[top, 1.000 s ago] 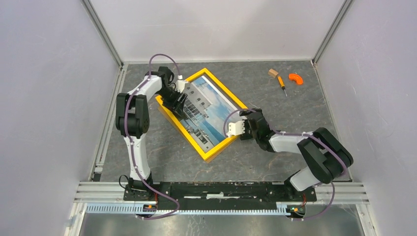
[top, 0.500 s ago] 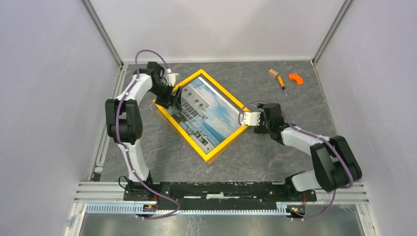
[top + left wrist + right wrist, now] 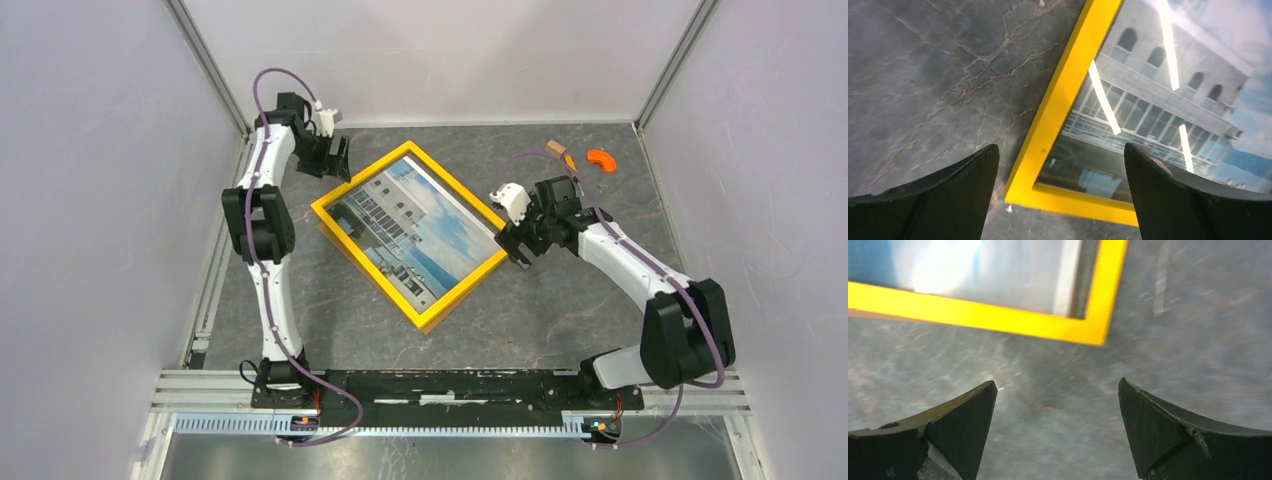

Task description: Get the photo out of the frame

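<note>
The left gripper (image 3: 337,160) and right gripper (image 3: 518,243) gape wide and empty just off opposite corners of the yellow frame (image 3: 366,266), which lies flat holding the photo (image 3: 415,225), with a screwdriver (image 3: 572,169) well apart behind.

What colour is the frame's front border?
Bright yellow. The frame shows its border best in the left wrist view.

Left arm (image 3: 256,220) and right arm (image 3: 625,262): white link shells with black joint housings. A purple cable (image 3: 268,72) runs the length of each arm. A white module (image 3: 512,196) sits at each wrist. The fingers (image 3: 943,200) are black and wedge-shaped; the right pair shows pale scuffs at the edges.
</note>
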Motion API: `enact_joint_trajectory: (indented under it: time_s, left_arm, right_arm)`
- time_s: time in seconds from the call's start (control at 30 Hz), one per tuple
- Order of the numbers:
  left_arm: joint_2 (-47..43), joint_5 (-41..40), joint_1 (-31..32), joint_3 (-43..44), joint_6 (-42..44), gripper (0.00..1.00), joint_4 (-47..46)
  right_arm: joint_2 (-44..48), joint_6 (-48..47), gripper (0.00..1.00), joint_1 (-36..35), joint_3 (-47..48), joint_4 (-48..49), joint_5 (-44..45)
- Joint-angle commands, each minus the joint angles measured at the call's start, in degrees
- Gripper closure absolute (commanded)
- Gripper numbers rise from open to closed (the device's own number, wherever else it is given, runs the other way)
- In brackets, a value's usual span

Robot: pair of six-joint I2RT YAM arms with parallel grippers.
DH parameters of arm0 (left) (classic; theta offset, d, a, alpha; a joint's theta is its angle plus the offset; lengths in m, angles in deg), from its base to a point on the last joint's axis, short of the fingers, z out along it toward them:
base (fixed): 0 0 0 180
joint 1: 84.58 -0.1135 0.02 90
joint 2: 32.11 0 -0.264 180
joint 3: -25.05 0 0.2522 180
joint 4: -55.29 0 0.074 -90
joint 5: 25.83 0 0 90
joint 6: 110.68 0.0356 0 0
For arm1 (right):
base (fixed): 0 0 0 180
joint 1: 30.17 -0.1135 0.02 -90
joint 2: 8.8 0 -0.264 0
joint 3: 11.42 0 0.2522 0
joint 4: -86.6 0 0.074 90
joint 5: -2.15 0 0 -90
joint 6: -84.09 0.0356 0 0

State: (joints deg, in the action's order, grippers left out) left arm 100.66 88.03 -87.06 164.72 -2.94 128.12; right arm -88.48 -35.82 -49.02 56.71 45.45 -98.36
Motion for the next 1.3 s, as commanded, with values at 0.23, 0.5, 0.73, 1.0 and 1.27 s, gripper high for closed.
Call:
enact_joint_trajectory:
  time_s: [0.23,0.5,0.73,1.0,1.27]
  left_arm:
    - [3.0,5.4,1.0,-6.8,6.6,0.07,3.2]
    - [-10.5,6.7,1.5,-32.4,7.6,0.16,-2.5]
    - [-18.1,5.8,1.3,-43.1,4.6,0.15,-5.4]
    - [-19.5,2.0,-1.9,-38.1,-0.3,0.07,-9.2]
    - [-17.5,3.3,-3.2,-39.3,-2.6,0.06,-10.9]
  right_arm:
    - [-4.5,15.8,0.02,6.5,-5.1,-7.5,-23.0]
    - [-10.8,18.3,0.02,8.7,-7.3,-6.5,-26.8]
    - [-17.7,19.6,0.02,9.7,-4.2,-5.9,-23.8]
    - [-23.2,22.0,0.02,9.6,-0.5,-3.8,-22.8]
    - [-32.6,22.7,0.02,9.6,11.8,-2.5,-21.1]
